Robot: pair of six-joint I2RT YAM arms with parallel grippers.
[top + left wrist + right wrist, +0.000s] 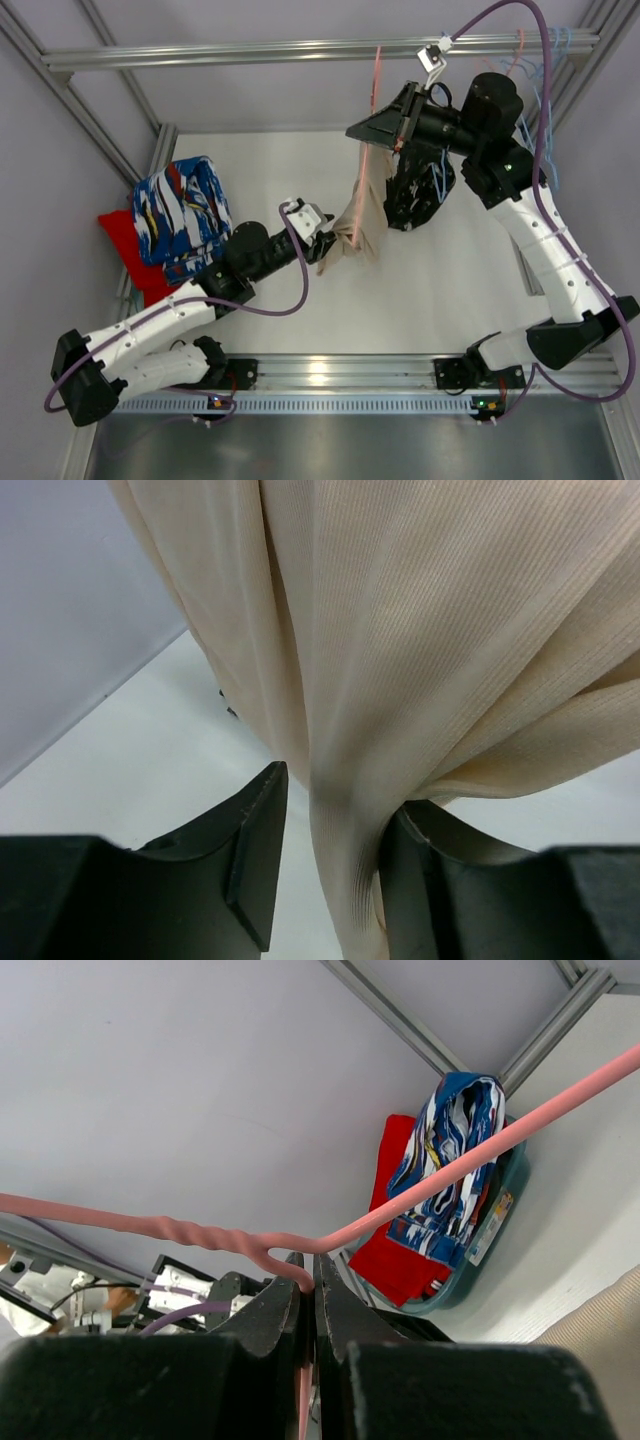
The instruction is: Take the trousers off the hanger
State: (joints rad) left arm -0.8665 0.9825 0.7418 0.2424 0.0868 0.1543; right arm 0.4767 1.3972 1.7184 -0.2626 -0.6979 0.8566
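Between the left claw's fingers the wrist view is almost all beige trousers. Their upper part runs out of frame, and only strips of white surface show to either side. From above, this claw is visible at the cloth's lower end. Below the right claw in the top view sits a dark shape with blue cords. What it is cannot be made out.

Ahead and to the right of the left claw the surface lies bare up to the right arm's white links. Behind it, at the left edge, a bin holds a red cloth with the blue trousers folded on top, well apart from both claws. A metal rail crosses just beyond the right claw, and more wire hangers hang at its right end.

The left claw is partly open around a gathered fold of the beige trousers. The folds converge between the fingertips and the cloth presses against the right finger. A sliver of surface shows beside the left one lower down. The right claw is raised and closed tight on the pink hanger, pinching the wire just below its twisted neck. The beige trousers hang from that hanger down to the left claw.
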